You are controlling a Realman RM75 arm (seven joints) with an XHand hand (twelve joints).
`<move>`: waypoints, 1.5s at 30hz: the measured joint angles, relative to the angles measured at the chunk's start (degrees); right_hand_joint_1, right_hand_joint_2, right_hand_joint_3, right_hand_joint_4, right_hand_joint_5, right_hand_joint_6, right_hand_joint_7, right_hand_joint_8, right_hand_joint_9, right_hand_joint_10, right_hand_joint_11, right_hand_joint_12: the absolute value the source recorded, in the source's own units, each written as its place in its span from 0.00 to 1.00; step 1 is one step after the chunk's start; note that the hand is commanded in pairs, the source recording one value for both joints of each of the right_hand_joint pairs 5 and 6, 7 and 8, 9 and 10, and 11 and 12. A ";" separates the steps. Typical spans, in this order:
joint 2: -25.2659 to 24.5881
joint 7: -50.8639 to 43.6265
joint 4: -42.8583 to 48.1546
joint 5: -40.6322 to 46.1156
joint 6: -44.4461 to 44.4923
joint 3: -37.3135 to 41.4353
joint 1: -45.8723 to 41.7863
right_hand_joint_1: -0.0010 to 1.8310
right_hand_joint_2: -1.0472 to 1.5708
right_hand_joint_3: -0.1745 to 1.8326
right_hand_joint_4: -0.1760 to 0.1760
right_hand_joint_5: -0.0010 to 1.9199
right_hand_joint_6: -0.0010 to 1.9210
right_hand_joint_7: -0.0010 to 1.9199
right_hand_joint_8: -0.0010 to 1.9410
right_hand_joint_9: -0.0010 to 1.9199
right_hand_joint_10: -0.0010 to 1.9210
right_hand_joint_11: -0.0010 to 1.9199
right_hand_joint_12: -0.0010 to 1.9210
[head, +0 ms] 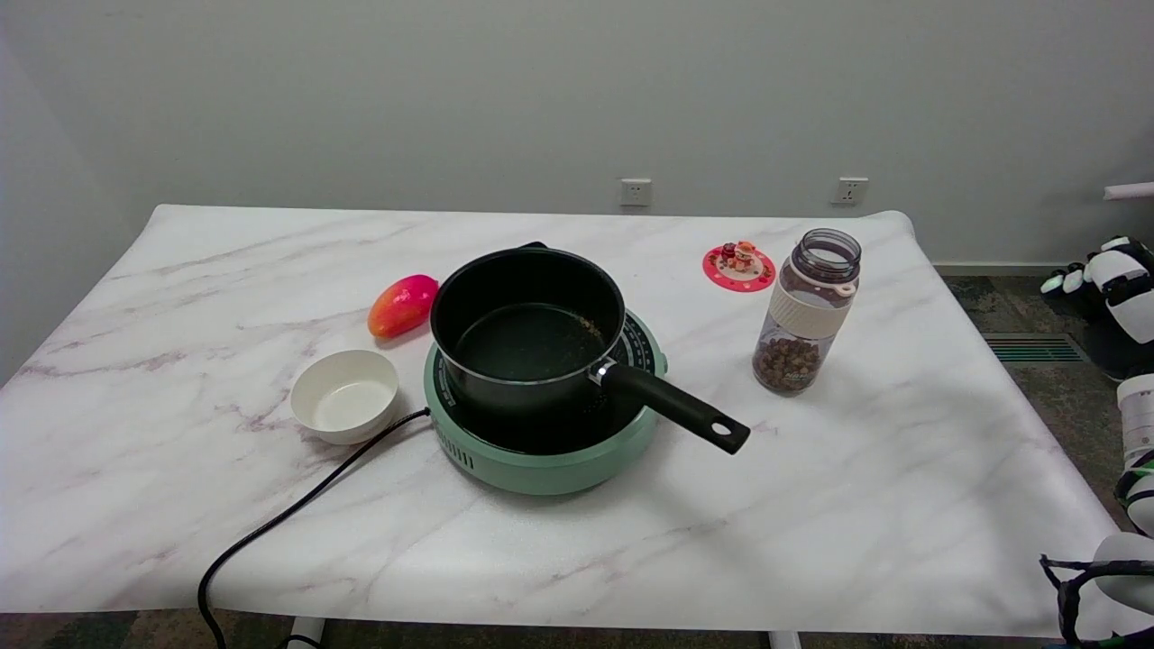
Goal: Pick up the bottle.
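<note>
The bottle (805,311) stands upright on the right part of the marble table (856,505). It is clear with a white band, has no cap on its mouth, and holds brown pieces in its lower part. My right hand (1107,278) hovers off the table's right edge, well to the right of the bottle and about level with it. Its fingers (1062,283) point left toward the table and hold nothing. Part of the hand is cut off by the picture's edge.
A black pot (527,329) sits on a green cooker (545,451), its handle (676,407) pointing to the front right. A white bowl (344,395), a red-orange mango (402,305), a red disc with small figures (738,266) and the cooker's black cable (288,514) also lie on the table.
</note>
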 measured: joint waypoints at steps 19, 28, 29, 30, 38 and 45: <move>0.12 0.23 -0.71 -10.11 -0.29 -0.76 1.32 0.68 0.13 0.65 0.50 0.13 0.13 0.30 0.29 0.27 0.27 0.31 0.31; 0.14 0.23 -1.61 -15.94 -0.98 -1.02 1.81 0.68 0.11 0.65 0.50 0.09 0.09 0.27 0.27 0.25 0.25 0.28 0.28; 0.14 0.22 -1.68 -16.37 -1.11 -1.05 1.89 0.68 0.11 0.65 0.50 0.09 0.09 0.27 0.27 0.24 0.24 0.28 0.27; 0.14 0.22 -1.72 -16.78 -1.19 -1.08 1.96 0.68 0.11 0.65 0.50 0.09 0.09 0.27 0.27 0.24 0.24 0.27 0.27; 0.05 0.22 -1.97 -19.89 -1.84 -1.57 2.63 0.67 0.10 0.66 0.50 0.08 0.08 0.25 0.25 0.22 0.22 0.25 0.25; 0.03 0.20 -2.12 -22.50 -2.55 -2.55 3.14 0.68 0.10 0.64 0.50 0.09 0.09 0.24 0.24 0.22 0.22 0.24 0.24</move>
